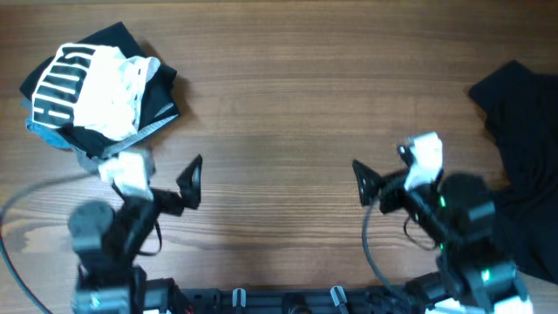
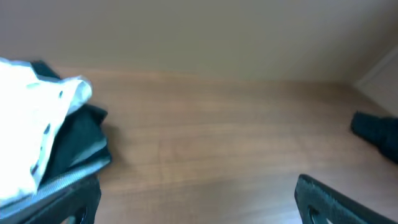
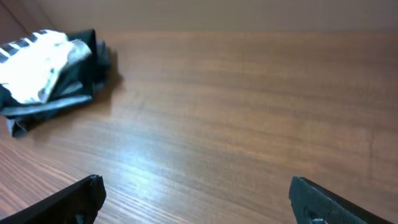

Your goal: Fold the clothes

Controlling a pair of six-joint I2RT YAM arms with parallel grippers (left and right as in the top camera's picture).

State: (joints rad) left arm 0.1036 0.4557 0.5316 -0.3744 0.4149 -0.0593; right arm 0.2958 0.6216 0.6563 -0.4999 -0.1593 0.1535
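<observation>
Wooden table (image 1: 279,105) | left gripper (image 1: 192,185) and right gripper (image 1: 362,183) gape wide, empty | risk: black T-shirt (image 1: 523,131) (crumpled, far right) may bunch if only 1 layer is pinched

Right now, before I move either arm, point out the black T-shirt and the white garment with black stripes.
black T-shirt (image 1: 527,122), overhead view, on the upper middle of its crumpled dark fabric.
white garment with black stripes (image 1: 96,92), overhead view, on its plain white middle, just right of the stripes.
</observation>
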